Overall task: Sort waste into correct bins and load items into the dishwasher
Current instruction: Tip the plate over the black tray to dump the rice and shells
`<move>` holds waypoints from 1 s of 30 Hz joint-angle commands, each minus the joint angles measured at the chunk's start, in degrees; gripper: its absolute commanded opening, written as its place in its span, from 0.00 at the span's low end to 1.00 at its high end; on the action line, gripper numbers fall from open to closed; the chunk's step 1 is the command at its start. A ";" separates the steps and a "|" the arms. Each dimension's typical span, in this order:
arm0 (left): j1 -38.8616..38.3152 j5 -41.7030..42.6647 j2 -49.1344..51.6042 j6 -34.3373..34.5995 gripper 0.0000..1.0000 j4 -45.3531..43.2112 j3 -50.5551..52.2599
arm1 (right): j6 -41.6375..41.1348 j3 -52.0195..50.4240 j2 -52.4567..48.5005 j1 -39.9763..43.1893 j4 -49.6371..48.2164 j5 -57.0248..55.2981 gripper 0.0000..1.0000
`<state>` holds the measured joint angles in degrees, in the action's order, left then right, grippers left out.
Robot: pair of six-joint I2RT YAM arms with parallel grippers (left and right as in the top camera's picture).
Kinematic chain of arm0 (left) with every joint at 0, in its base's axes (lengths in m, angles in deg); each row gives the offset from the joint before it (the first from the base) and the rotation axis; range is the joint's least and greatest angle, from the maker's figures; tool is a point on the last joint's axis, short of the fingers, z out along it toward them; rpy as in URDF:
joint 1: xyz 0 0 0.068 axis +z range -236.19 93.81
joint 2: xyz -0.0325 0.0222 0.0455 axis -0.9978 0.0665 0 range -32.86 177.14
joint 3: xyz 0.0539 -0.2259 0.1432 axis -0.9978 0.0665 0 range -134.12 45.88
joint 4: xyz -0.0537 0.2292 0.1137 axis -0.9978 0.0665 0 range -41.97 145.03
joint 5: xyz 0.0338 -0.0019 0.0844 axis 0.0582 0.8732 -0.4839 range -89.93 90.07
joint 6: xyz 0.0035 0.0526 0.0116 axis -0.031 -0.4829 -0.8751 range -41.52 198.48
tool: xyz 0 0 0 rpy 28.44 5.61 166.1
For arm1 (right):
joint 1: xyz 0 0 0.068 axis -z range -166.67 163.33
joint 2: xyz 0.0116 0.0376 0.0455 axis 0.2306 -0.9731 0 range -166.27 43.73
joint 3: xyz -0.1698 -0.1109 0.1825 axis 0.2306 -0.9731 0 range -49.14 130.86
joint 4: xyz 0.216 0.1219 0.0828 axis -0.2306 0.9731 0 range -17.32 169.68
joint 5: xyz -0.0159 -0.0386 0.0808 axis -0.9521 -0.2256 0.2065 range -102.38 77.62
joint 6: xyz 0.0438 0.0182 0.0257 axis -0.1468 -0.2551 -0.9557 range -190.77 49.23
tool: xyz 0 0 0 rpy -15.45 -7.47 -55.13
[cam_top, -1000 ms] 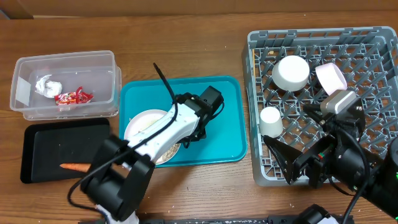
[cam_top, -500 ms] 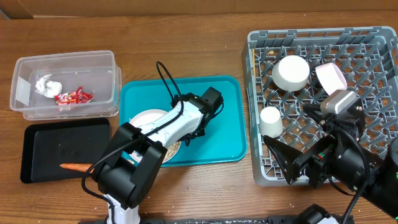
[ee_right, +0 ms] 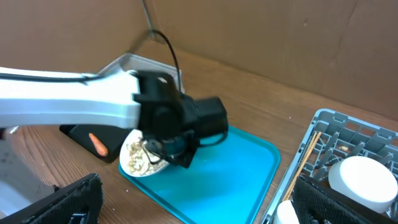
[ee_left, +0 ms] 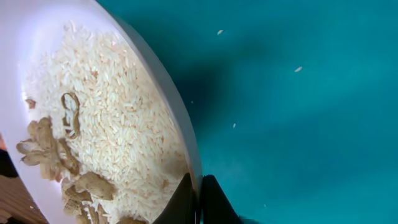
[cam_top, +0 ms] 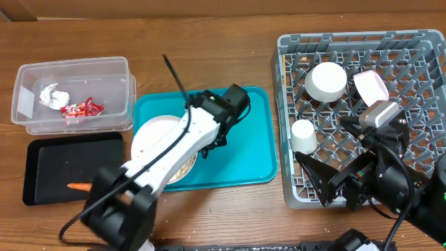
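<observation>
My left gripper [ee_left: 198, 199] is shut on the right rim of the white dinner plate [ee_left: 93, 56], which holds white rice [ee_left: 118, 124] and beige food scraps [ee_left: 50, 149]. In the overhead view the plate [cam_top: 150, 136] hangs tilted over the left edge of the teal tray [cam_top: 244, 160]. The clear tub [cam_top: 73, 70] holds the paper ball [cam_top: 52, 95] and the red wrapper [cam_top: 82, 108]. The carrot [cam_top: 79, 187] lies on the black tray [cam_top: 70, 157]. Two bowls [cam_top: 327, 81] [cam_top: 371, 86] and the cup [cam_top: 303, 134] sit in the grey dish rack [cam_top: 418, 63]. My right gripper [ee_right: 205, 211] is open and empty by the rack's front left corner.
Chopsticks [ee_right: 306, 158] lie along the rack's left side in the right wrist view. A few rice grains [ee_left: 298, 69] lie on the teal tray. Bare wooden table runs along the far side and between the teal tray and the rack.
My left arm has lifted the plate and carried it left, so it now overhangs the teal tray's left edge. The right arm has not moved.
</observation>
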<state>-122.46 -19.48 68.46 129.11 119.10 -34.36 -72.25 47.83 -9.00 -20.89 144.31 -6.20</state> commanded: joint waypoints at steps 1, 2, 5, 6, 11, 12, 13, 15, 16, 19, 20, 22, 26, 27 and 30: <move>0.31 -1.88 -3.28 -1.51 0.04 1.90 -1.27 | 0.44 0.17 0.07 -0.28 -0.13 0.35 1.00; 0.35 -2.36 -3.58 -1.60 0.04 2.67 -1.27 | 0.44 0.17 0.07 -0.28 -0.13 0.35 1.00; 1.38 -4.31 -4.66 -1.55 0.04 5.18 -1.27 | 0.44 0.17 0.07 -0.28 -0.13 0.35 1.00; 2.16 -4.63 -5.22 -1.70 0.04 5.75 -1.27 | 0.44 0.17 0.07 -0.28 -0.13 0.35 1.00; 9.38 -3.26 -9.84 -6.19 0.04 6.27 -1.27 | 0.44 0.17 0.07 -0.28 -0.13 0.35 1.00; 11.10 -2.64 -10.80 -7.56 0.04 6.10 -1.27 | 0.44 0.17 0.07 -0.28 -0.13 0.35 1.00; 12.92 -1.88 -11.72 -9.14 0.04 5.86 -1.25 | 0.44 0.17 0.07 -0.28 -0.13 0.35 1.00; 16.76 -0.24 -13.35 -12.85 0.04 5.09 -1.25 | 0.44 0.17 0.07 -0.28 -0.13 0.35 1.00; 18.88 0.83 -14.05 -14.93 0.04 4.50 -1.25 | 0.44 0.17 0.07 -0.28 -0.13 0.35 1.00; 25.90 6.45 -15.45 -22.16 0.04 1.46 -0.98 | 0.44 0.17 0.07 -0.28 -0.13 0.35 1.00; 29.31 10.21 -16.04 -25.40 0.04 -0.33 -0.31 | 0.44 0.17 0.07 -0.28 -0.13 0.35 1.00; 35.19 16.26 -17.16 -29.51 0.04 -3.61 2.10 | 0.44 0.17 0.07 -0.28 -0.13 0.35 1.00; 44.44 24.87 -18.86 -34.82 0.04 -9.79 7.96 | 0.44 0.17 0.07 -0.28 -0.13 0.35 1.00; 46.12 26.40 -19.23 -35.65 0.04 -10.64 8.83 | 0.44 0.17 0.07 -0.28 -0.13 0.35 1.00; 51.65 32.85 -20.72 -39.32 0.04 -12.72 10.91 | 0.44 0.17 0.07 -0.28 -0.13 0.35 1.00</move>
<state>-76.25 2.75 51.09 97.42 107.86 -25.60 -72.22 47.83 -9.00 -20.89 144.31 -6.20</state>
